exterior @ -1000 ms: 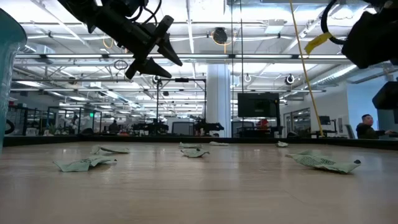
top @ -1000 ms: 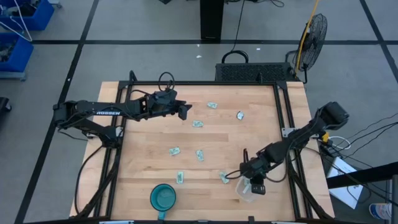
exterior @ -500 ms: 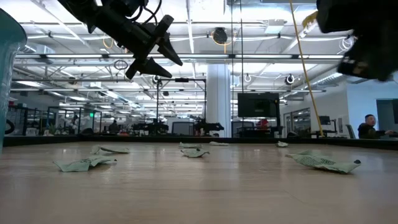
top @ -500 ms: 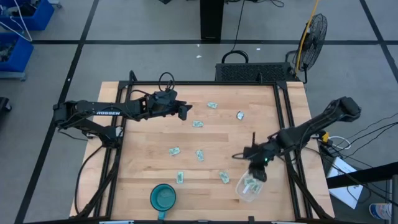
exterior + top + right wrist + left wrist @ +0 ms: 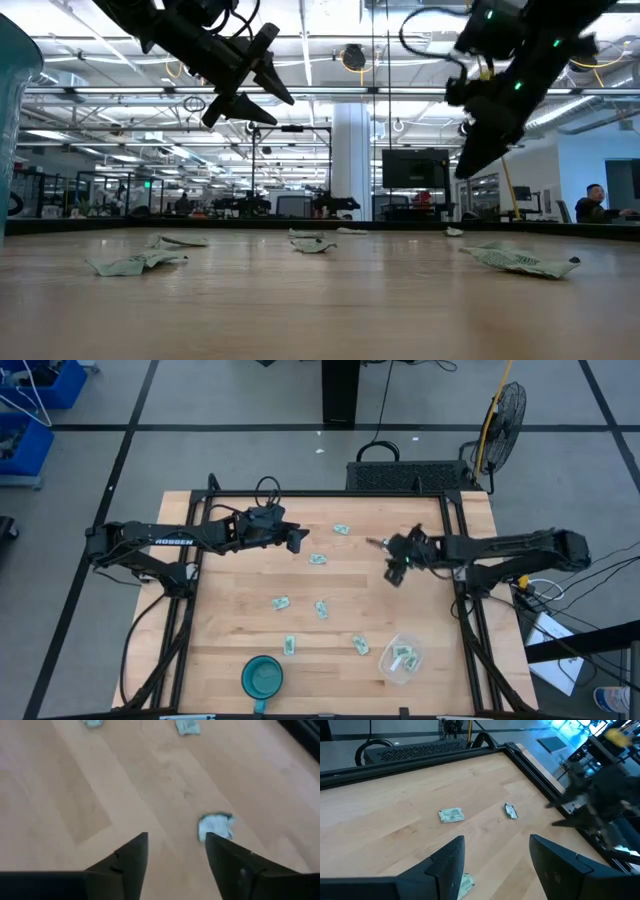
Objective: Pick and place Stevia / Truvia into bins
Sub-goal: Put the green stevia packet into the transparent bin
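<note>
Several pale green and white sachets lie flat on the wooden table, among them one [image 5: 386, 544] at the far right, one [image 5: 342, 529] beside it and one [image 5: 318, 560] near the middle. The clear tub [image 5: 401, 658] stands at the near right with sachets [image 5: 404, 654] in it. My right gripper [image 5: 393, 572] hangs open and empty above the table, just near of the far-right sachet, which shows in the right wrist view [image 5: 215, 826] just past one fingertip. My left gripper [image 5: 297, 540] hangs open and empty above the far left-middle, with sachets [image 5: 451, 815] ahead of it.
A teal round bowl [image 5: 262, 678] stands at the near edge, left of the tub. More sachets [image 5: 281, 602] [image 5: 322, 609] [image 5: 290, 645] lie in the table's middle and one [image 5: 360, 645] lies close to the tub. A black frame [image 5: 455, 550] runs along the table's sides.
My right gripper has risen from over the clear tub at the near right and swung toward the far edge, ending above the table by the far-right sachet. The tub and its sachets stay where they were.
</note>
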You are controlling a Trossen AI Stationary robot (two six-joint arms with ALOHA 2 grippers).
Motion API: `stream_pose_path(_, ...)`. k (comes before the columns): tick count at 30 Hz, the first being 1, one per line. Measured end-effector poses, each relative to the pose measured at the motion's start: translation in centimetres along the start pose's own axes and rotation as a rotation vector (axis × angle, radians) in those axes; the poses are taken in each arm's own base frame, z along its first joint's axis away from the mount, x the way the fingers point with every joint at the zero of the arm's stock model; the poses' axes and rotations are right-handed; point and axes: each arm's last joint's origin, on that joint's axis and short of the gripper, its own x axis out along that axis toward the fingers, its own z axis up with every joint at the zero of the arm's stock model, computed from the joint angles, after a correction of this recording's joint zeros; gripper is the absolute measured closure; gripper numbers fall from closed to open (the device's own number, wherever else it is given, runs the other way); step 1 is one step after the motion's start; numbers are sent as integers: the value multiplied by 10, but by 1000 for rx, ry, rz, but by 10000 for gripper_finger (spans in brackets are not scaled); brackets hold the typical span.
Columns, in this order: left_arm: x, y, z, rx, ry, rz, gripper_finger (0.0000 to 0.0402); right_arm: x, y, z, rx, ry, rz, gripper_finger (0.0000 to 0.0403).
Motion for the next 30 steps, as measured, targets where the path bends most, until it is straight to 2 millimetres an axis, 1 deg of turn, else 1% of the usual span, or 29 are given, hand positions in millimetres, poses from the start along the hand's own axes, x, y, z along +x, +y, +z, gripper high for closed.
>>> stream_pose_path(3,0,0,0,-12,12,-16,174,22,-17,-5,37,-22,48,183)
stream_pose_path(5,0,-1,0,-18,18,-23,174,36,-27,-11,75,-35,41,171)
stream_pose_path(7,0,-1,-1,-18,24,-30,174,46,-37,-18,96,-39,7,163)
stream_pose_path(10,0,-1,-1,-18,26,-32,174,58,-46,-30,78,-39,-23,161)
stream_pose_path(14,0,-1,-1,-18,26,-32,174,65,-50,-36,29,-72,-35,162)
stream_pose_path(19,0,-1,-1,6,25,-32,174,74,-55,-41,8,-38,-76,163)
stream_pose_path(25,0,-1,-1,42,25,-32,174,85,-56,-44,15,-6,-78,165)
stream_pose_path(27,0,-1,-1,42,25,-32,174,88,-55,-44,17,-14,-48,171)
stream_pose_path(30,0,-1,-1,43,25,-31,174,90,-54,-43,34,-22,-21,196)
